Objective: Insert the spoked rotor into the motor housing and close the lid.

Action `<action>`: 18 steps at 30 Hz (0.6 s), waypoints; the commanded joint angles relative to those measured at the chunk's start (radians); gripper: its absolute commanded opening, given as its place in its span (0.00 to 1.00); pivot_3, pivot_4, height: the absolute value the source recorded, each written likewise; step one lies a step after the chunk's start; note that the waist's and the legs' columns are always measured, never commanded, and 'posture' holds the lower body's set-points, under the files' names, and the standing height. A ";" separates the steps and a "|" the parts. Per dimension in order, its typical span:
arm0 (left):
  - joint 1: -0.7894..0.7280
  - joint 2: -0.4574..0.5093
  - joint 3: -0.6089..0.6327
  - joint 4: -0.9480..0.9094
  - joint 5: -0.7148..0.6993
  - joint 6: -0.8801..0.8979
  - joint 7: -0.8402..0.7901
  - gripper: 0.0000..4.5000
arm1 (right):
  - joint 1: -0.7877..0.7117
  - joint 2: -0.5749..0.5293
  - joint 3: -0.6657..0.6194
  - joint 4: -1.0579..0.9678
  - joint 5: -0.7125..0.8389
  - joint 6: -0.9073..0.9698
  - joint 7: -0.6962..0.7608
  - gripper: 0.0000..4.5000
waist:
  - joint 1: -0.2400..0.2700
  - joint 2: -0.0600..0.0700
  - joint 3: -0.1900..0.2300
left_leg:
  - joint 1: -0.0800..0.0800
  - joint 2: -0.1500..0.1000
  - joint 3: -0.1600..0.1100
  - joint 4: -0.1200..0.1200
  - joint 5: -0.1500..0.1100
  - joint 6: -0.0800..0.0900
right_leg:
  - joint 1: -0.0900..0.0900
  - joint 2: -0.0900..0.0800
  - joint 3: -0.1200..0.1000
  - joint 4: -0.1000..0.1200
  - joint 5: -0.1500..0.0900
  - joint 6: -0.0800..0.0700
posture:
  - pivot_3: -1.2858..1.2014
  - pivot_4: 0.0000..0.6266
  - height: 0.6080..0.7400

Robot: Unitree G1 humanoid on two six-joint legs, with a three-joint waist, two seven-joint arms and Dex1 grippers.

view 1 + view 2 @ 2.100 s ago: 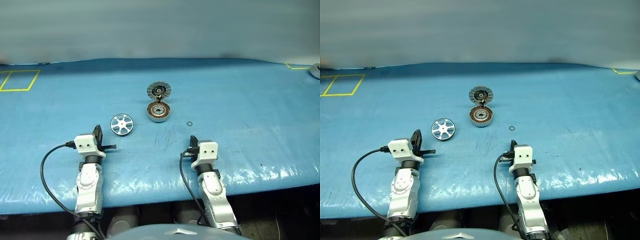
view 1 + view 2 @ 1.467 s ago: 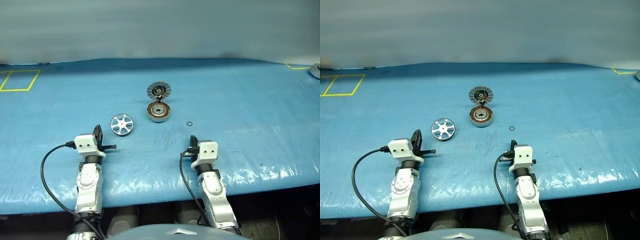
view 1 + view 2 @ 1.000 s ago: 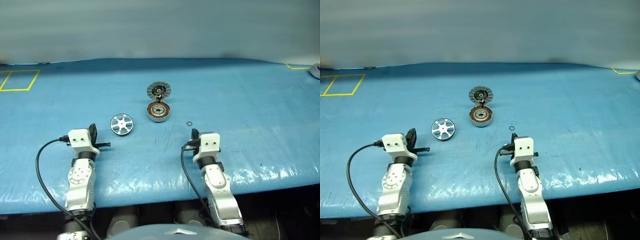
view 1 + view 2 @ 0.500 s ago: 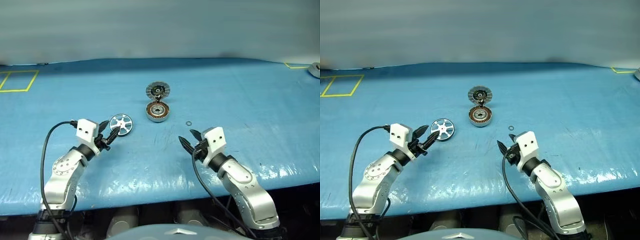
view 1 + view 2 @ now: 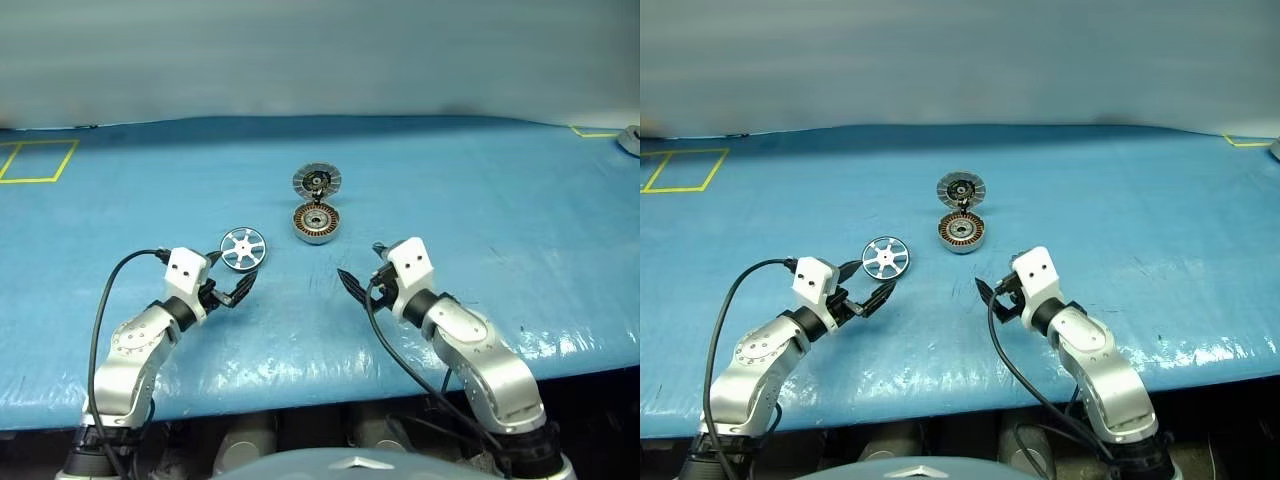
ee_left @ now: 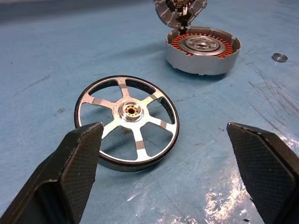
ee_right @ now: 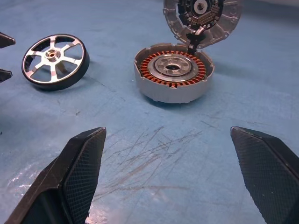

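Rotor point(image 6: 126, 122) lies tilted on bench point(image 5: 520, 200) left of housing point(image 5: 317, 222), lid point(image 5: 317, 181) open; both jaws wide and empty, approach step, left gripper point(image 6: 163, 163) must next straddle rotor rim.

The lid point(image 6: 180, 10) runs off the frame's edge in the left wrist view with its upper half lost, the left gripper's fingers point(image 6: 70, 172) are cropped at the base, and the tiny ring washer point(image 6: 279, 57) sits too small to make out detail.
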 commanded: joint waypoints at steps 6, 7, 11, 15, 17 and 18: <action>0.029 0.035 -0.066 -0.096 -0.024 0.049 -0.103 1.00 | -0.482 -0.111 0.216 0.238 -0.081 0.240 0.177 1.00 | -0.010 0.000 0.003 | 0.000 0.001 -0.001 0.000 0.000 0.000 | 0.000 0.001 -0.001 0.001 0.003 -0.004 | 0.52 0.24 1.00; 0.035 0.037 -0.071 -0.102 -0.020 0.049 -0.106 1.00 | -0.525 -0.105 0.237 0.275 -0.091 0.238 0.192 1.00 | -0.011 0.000 0.003 | 0.000 0.001 0.000 -0.001 0.000 0.000 | -0.001 0.001 -0.001 0.001 0.004 -0.004 | 0.52 0.24 1.00; 0.051 0.032 -0.084 -0.113 -0.010 0.042 -0.099 1.00 | -0.658 -0.061 0.305 0.466 -0.153 0.173 0.219 1.00 | -0.011 0.000 0.003 | -0.001 0.000 -0.001 -0.002 0.000 0.000 | -0.002 0.000 -0.001 0.000 0.004 -0.003 | 0.52 0.24 1.00; 0.059 0.025 -0.091 -0.120 -0.002 0.033 -0.094 1.00 | -0.735 0.004 0.338 0.644 -0.193 0.079 0.249 1.00 | -0.011 0.000 0.003 | -0.002 0.000 0.000 -0.002 -0.001 0.001 | -0.002 0.000 -0.001 -0.001 0.005 -0.002 | 0.52 0.24 1.00; 0.063 0.023 -0.089 -0.121 0.001 0.026 -0.089 1.00 | -0.755 0.032 0.346 0.703 -0.209 0.043 0.265 1.00 | -0.012 0.001 0.003 | -0.002 0.000 0.000 -0.002 -0.001 0.001 | -0.003 0.000 -0.001 0.000 0.005 -0.002 | 0.52 0.24 1.00; 0.065 0.022 -0.088 -0.122 0.003 0.022 -0.087 1.00 | -0.761 0.044 0.346 0.725 -0.216 0.029 0.271 1.00 | -0.012 0.001 0.003 | -0.002 0.000 0.000 -0.002 -0.001 0.001 | -0.003 0.000 -0.001 0.000 0.005 -0.002 | 0.52 0.24 1.00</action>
